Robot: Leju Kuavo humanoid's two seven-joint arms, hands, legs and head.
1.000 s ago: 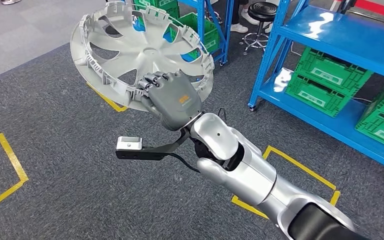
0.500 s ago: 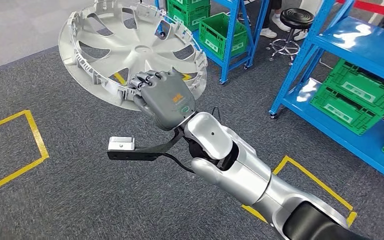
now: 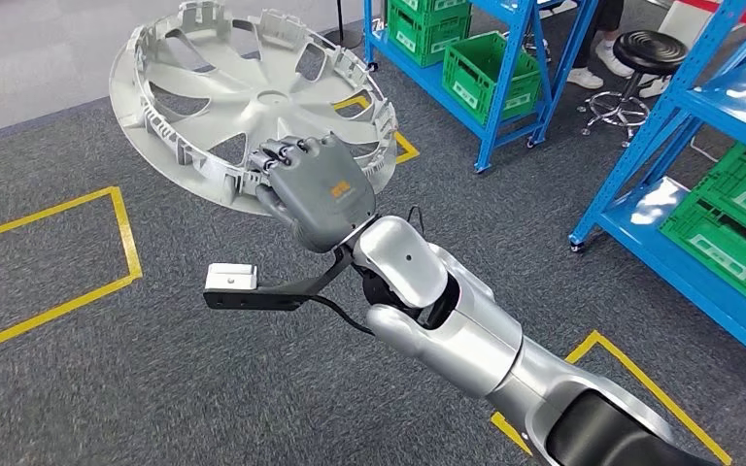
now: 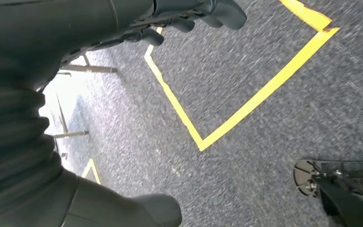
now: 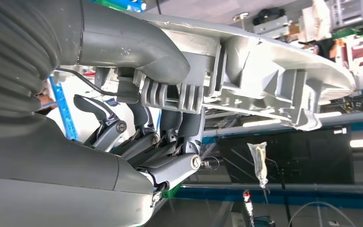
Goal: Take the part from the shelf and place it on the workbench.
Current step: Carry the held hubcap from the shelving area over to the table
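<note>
The part is a silver-grey wheel cover (image 3: 253,97) with spoke cut-outs and a ribbed rim, held tilted above the carpet. My right hand (image 3: 316,189) grips its near rim, the fingers curled over the edge. In the right wrist view the thumb (image 5: 137,42) lies on one face of the wheel cover (image 5: 264,61) and the darker fingers (image 5: 170,123) press against the rim's ribs. My left hand (image 4: 52,156) hangs over the floor, its thumb and fingers apart and holding nothing.
Blue shelf racks with green crates stand at the back (image 3: 486,73) and on the right (image 3: 729,233). A black stool (image 3: 646,49) and a person's shoes (image 3: 597,47) are between them. Yellow tape squares (image 3: 58,262) mark the grey carpet.
The whole picture has shifted: the camera turned left, so the racks and tape squares slid to the right. My right hand keeps the same grip on the wheel cover.
</note>
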